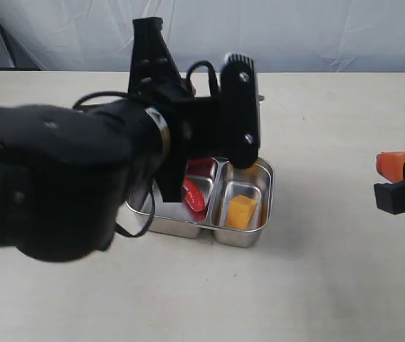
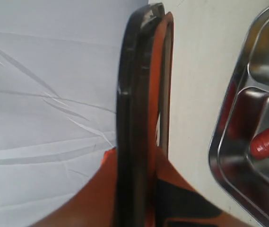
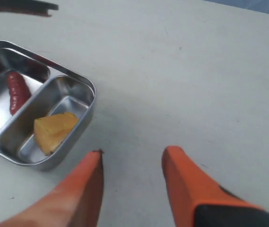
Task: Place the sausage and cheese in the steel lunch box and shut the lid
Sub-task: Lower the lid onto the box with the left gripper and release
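Lid point(image 2: 133, 85) clamped edge-up in left claw point(image 2: 135, 175) near steel lunch box point(image 1: 241, 237); right claw point(image 3: 132, 163) parted, empty, well aside.

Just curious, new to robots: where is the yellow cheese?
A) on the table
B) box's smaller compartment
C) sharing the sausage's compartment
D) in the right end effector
B: the cheese sits alone in the smaller compartment of the steel lunch box, sausage across the divider.

The shiny rectangular steel lunch box point(image 1: 245, 239) sits on the worktop point(image 1: 330, 142), the red ridged sausage point(image 1: 193, 194) in its larger left compartment, the yellow-orange cheese wedge point(image 1: 242, 211) in its smaller right one. The dark translucent lid point(image 2: 134, 118), on edge in the left end effector point(image 2: 135, 189), is off the box.
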Robot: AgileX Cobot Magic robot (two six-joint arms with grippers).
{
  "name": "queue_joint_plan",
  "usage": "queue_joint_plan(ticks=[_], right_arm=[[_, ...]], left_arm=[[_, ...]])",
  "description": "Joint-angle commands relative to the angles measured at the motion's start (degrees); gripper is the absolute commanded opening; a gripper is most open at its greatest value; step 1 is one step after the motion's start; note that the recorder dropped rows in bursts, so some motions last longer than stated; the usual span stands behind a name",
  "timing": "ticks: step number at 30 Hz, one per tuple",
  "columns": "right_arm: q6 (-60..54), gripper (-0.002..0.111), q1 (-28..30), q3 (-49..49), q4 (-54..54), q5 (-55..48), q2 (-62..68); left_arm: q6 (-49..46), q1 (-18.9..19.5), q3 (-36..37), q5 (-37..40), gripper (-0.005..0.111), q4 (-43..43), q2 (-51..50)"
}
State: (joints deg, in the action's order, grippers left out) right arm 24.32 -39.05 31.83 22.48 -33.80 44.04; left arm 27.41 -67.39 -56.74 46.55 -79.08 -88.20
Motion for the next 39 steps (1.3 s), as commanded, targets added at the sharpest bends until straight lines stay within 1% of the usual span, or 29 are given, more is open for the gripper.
queue_joint_plan(ticks=[1, 5, 9, 11, 15, 18, 25, 32, 39], right_arm=[[4.75, 0.042, -0.03, -0.05, 4.20, -1.13, -0.42], [9.66, 0.042, -0.03, -0.05, 8.02, -3.76, -0.55], [16.24, 0.042, -0.03, -0.05, 12.82, -5.94, -1.62], [18.00, 0.042, -0.03, -0.05, 14.25, -6.94, -2.65], [18.13, 0.042, -0.03, -0.05, 15.19, -8.04, -4.76], [19.77, 0.042, -0.03, -0.05, 16.40, -8.94, -5.92], [20.87, 0.042, -0.03, -0.05, 17.46, -9.52, -6.57], [20.87, 0.042, -0.03, -0.05, 17.46, -9.52, -6.57], [21.77, 0.042, -0.03, -0.05, 17.87, -9.52, -6.57]], left_arm=[[4.70, -5.40, -0.25, 3.89, 0.000, -2.22, -3.10], [7.40, -8.32, -0.25, 6.51, 0.000, -2.82, -5.57], [12.35, -9.71, -0.25, 6.98, 0.000, -4.15, -7.79], [14.01, -9.71, -0.25, 7.88, 0.000, -5.50, -9.44], [14.13, -9.71, -0.25, 8.65, 0.000, -8.32, -13.04], [14.45, -9.71, -0.25, 13.64, 0.000, -11.32, -16.31], [17.01, -9.71, -0.25, 15.54, 0.000, -11.66, -20.34], [17.12, -9.71, -0.25, 14.63, 0.000, -11.53, -20.76], [15.90, -9.71, -0.25, 8.85, 0.000, -6.22, -20.76]])
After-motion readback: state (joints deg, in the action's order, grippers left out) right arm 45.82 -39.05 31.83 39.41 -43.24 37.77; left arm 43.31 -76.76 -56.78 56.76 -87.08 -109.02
